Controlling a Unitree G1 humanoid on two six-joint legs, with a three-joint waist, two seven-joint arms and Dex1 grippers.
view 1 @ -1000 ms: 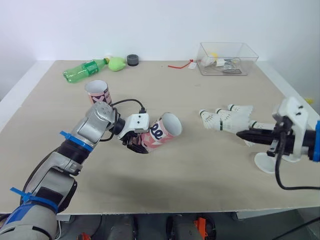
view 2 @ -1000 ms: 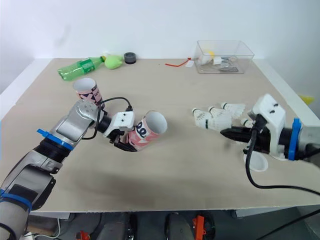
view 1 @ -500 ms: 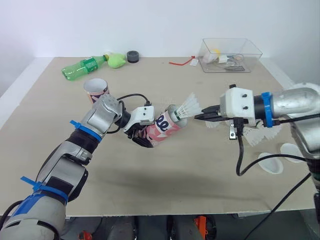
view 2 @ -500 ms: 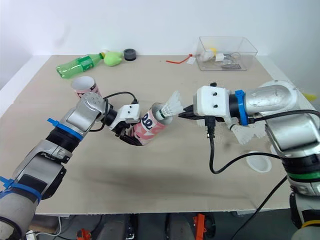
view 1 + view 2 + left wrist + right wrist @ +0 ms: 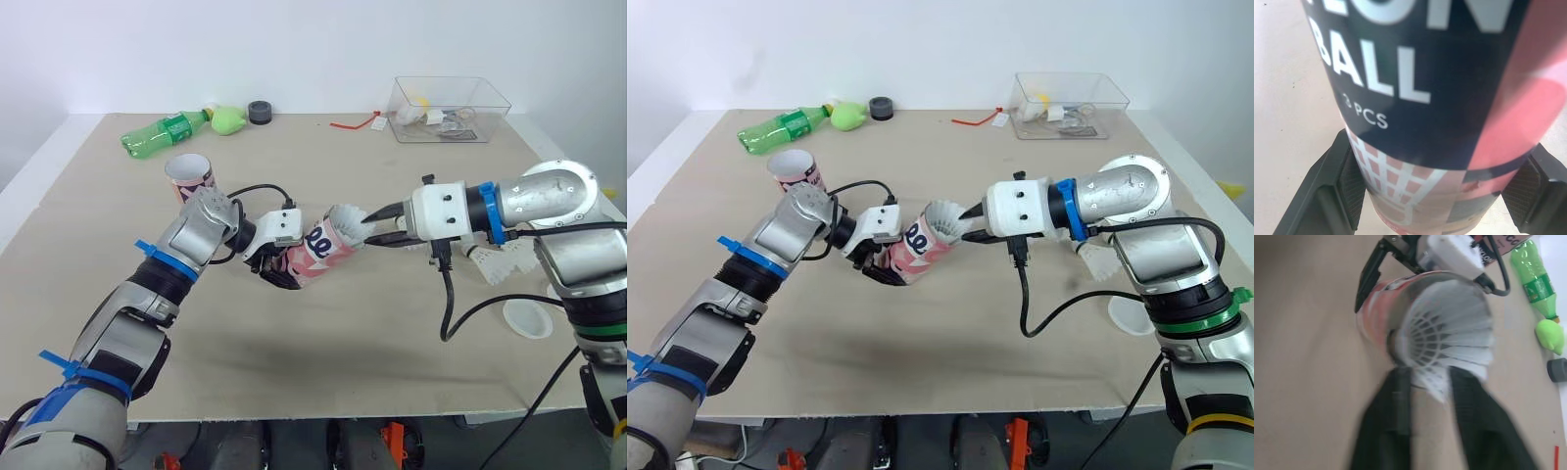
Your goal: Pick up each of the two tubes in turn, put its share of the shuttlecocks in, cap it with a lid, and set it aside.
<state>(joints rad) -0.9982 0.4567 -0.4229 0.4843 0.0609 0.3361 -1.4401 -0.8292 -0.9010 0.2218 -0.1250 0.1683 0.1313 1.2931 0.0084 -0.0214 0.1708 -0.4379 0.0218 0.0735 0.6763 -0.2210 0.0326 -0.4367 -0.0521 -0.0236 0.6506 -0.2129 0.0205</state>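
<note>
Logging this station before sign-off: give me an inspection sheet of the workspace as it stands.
Surface: beige table, no spills seen.
Job's things: tilted tube with shuttlecock in its mouth; second tube upright; loose shuttlecocks and lid on the robot's right.
Clutter: green bottle, dark cap, clear box, red tie along far edge.
Tools: left tool shut on tilted tube; right tool at the shuttlecock.
Cables: black left cable and right cable loop free.
Surroundings: white wall.

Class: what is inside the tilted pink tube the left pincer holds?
A white shuttlecock fills the mouth of the tube, skirt outward. Anything deeper is hidden behind its feathers.
</note>
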